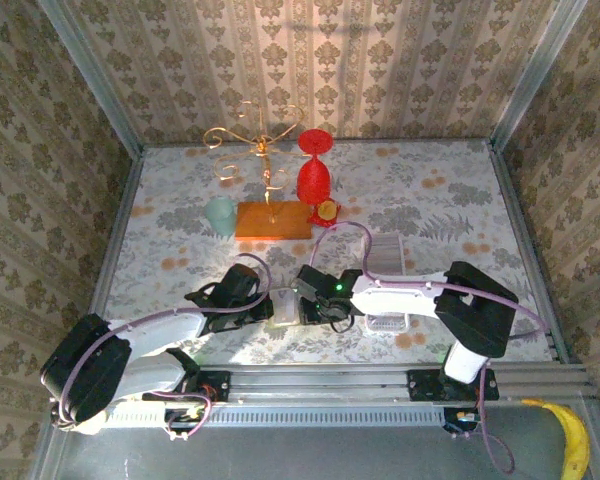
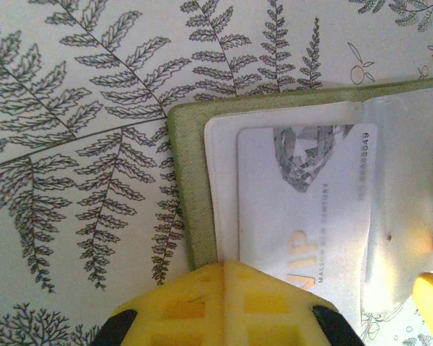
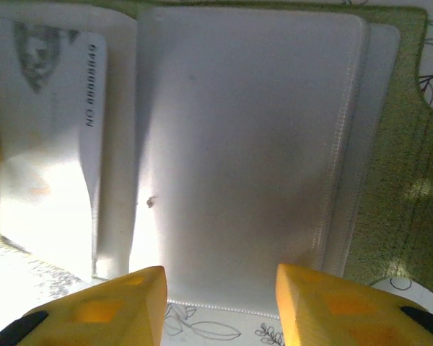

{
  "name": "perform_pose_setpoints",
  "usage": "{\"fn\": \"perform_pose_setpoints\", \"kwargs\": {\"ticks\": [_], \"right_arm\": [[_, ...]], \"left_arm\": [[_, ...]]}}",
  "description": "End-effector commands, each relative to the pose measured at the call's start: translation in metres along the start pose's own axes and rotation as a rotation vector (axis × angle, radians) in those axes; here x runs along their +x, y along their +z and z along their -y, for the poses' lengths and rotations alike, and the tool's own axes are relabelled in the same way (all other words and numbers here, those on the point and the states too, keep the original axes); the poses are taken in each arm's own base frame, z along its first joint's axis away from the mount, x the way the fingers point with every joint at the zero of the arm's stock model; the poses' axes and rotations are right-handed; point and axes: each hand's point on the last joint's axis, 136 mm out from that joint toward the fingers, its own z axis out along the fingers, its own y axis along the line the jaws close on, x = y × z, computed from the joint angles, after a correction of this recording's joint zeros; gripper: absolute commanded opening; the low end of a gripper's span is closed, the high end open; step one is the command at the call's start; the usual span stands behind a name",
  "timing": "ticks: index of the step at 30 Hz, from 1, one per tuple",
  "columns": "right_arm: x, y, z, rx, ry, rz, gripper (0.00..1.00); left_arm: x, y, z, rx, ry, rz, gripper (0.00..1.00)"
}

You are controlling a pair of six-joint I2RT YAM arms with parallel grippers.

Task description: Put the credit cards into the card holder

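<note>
- Left gripper (image 2: 224,306): shut, tips on edge of holder (image 2: 182,194), seemingly pinning it; nothing gripped.
- Right gripper (image 3: 218,281): part open, empty, poised over empty sleeve (image 3: 238,144).
- Holder lies between 2 grippers, directly ahead of each.
- 1 white card (image 2: 303,216) already in adjoining sleeve, long axis pointing at left gripper.
- Right arm nearer empty sleeve; sleeve mouth direction unclear.

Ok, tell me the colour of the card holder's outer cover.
Olive green; the left wrist view shows the card holder's cover best.
</note>
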Motion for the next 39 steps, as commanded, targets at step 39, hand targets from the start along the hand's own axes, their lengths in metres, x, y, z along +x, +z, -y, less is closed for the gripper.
{"fn": "perform_pose_setpoints", "kwargs": {"ticks": [39], "right_arm": [[-0.025, -0.004, -0.09, -0.342, 0.08, 0.075, 0.45]], "left_arm": [[0.006, -0.048, -0.047, -0.072, -0.159, 0.167, 0.21]]}}
